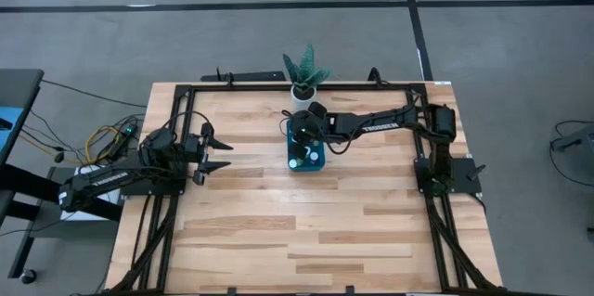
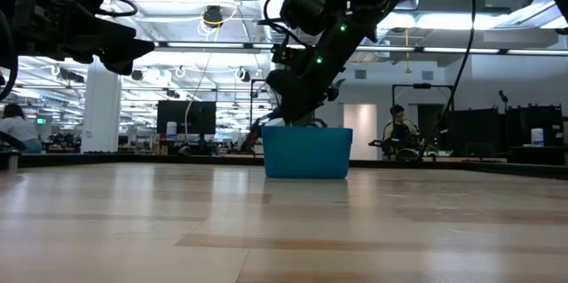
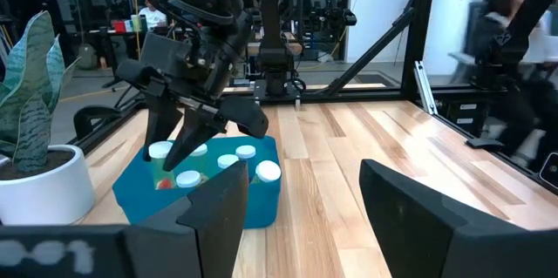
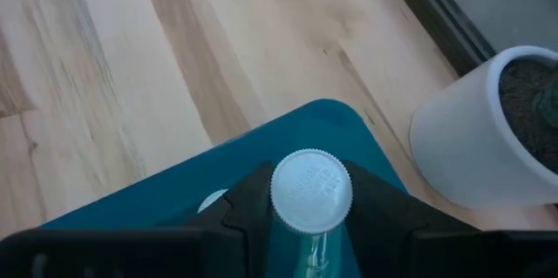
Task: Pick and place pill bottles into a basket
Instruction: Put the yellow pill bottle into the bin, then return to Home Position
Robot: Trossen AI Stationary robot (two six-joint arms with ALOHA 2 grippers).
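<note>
High view
- Basket: teal basket (image 1: pixel 306 158) on the wooden table (image 1: pixel 306 231), slightly toward 12 o'clock of table centre; white pot with plant (image 1: pixel 303 90) just beside it at 12 o'clock.
- Right gripper: right gripper (image 1: pixel 306 134) over the basket's 12 o'clock half; arm reaches in from the 3 o'clock side, forearm roughly level, wrist bent down.
- Pill bottles: white caps (image 1: pixel 295 160) show inside the basket toward 7 o'clock; count not clear here.
- Left gripper: left gripper (image 1: pixel 223 153) at 9 o'clock of the basket, well apart, fingers spread and nothing between them; arm raised at the table's 9 o'clock edge.

Low view
- Right arm pose: descends steeply from 1 o'clock; gripper tip (image 2: pixel 297 119) at the basket's (image 2: pixel 306 153) rim. Held item hidden by the wall.

Left wrist view
- Bottles in basket: several white-capped bottles (image 3: pixel 267 172) stand inside the basket (image 3: pixel 257 204).
- Right gripper: fingers (image 3: pixel 187 143) point down into the basket among the caps.

Right wrist view
- Grip: fingers clenched on one pill bottle (image 4: pixel 311 193), one on each side of it, white ribbed cap facing the camera.
- Bottle position: above the basket's (image 4: pixel 331 125) interior, near a corner; pot (image 4: pixel 471 139) just beyond that corner.
</note>
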